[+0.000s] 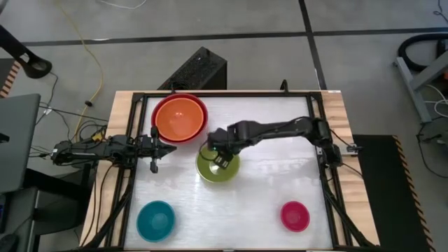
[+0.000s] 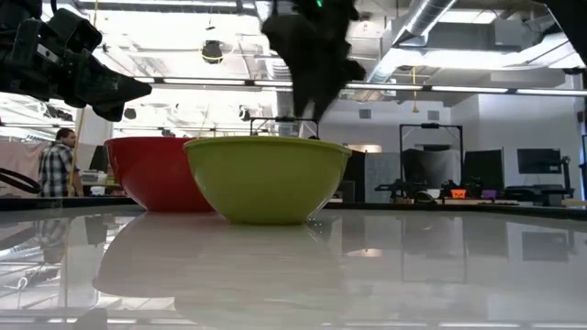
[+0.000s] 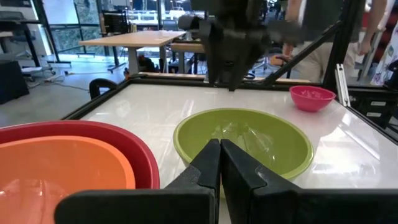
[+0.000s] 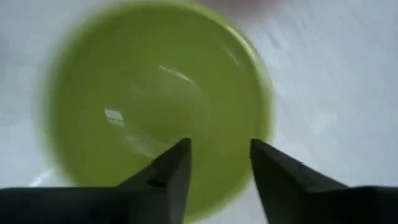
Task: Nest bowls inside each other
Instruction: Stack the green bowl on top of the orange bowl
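The lime green bowl (image 1: pixel 213 170) stands upright on its base mid-table. My right gripper (image 4: pixel 219 146) hovers above it, pointing steeply down, open, with nothing between its fingers; the low view shows it (image 2: pixel 312 96) clear of the rim. The orange bowl (image 1: pixel 179 117) sits nested in the red bowl (image 1: pixel 159 105) at the far left. The teal bowl (image 1: pixel 155 219) stands at the near left and the pink bowl (image 1: pixel 295 215) at the near right. My left gripper (image 3: pixel 219 155) waits shut at the left edge, pointing level toward the green bowl (image 3: pixel 249 140).
A black frame (image 1: pixel 318 126) runs around the white tabletop. A black box (image 1: pixel 199 68) stands beyond the far edge. Bare table lies between the teal and pink bowls and to the right of the green bowl.
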Robot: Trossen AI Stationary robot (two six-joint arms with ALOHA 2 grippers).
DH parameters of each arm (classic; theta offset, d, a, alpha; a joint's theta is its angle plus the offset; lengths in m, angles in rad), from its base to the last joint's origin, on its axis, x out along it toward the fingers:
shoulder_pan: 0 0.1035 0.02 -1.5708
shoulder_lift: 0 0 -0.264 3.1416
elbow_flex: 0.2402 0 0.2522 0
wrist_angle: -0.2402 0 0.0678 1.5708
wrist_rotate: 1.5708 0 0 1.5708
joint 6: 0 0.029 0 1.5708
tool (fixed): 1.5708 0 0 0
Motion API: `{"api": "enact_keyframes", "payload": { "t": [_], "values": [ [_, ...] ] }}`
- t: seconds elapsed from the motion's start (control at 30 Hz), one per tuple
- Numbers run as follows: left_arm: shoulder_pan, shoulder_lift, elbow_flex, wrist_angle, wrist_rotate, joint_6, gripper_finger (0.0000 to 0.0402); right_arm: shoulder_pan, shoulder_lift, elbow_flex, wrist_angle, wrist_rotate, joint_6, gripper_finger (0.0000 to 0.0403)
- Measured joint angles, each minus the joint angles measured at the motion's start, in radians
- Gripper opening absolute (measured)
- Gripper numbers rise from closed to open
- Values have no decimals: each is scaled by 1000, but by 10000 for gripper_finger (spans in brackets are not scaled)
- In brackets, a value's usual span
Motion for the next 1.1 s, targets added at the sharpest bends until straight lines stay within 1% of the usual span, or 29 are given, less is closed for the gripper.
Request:
{"api": "enact_keyframes", "payload": {
  "t": [0.13,0.23,0.4,0.5,0.57,0.63,0.73,0.77,0.87,0.93,1.0,1.1],
  "values": [
    [0,0,0,0,0,0,0,-1,-2,-99,6,18,60,257],
    [0,0,0,0,0,0,0,-7,-2,-154,64,20,63,276],
    [0,0,0,0,0,0,0,-20,-2,-164,99,47,66,281],
    [0,0,0,0,0,0,0,-36,-3,-213,147,58,62,281],
    [0,0,0,0,0,0,0,-52,-2,-254,141,74,64,281],
    [0,0,0,0,0,0,0,-70,-2,-296,181,46,61,281],
    [0,0,0,0,0,0,0,-87,-2,-347,303,-8,48,281],
    [0,0,0,0,0,0,0,-90,-1,-360,337,-11,46,280],
    [0,0,0,0,0,0,0,-89,-1,-370,379,-13,44,264],
    [0,0,0,0,0,0,0,-86,-1,-370,386,-13,44,236],
    [0,0,0,0,0,0,0,-84,-1,-370,386,-13,46,194],
    [0,0,0,0,0,0,0,-81,-1,-370,384,-14,47,111]
  ]
}}
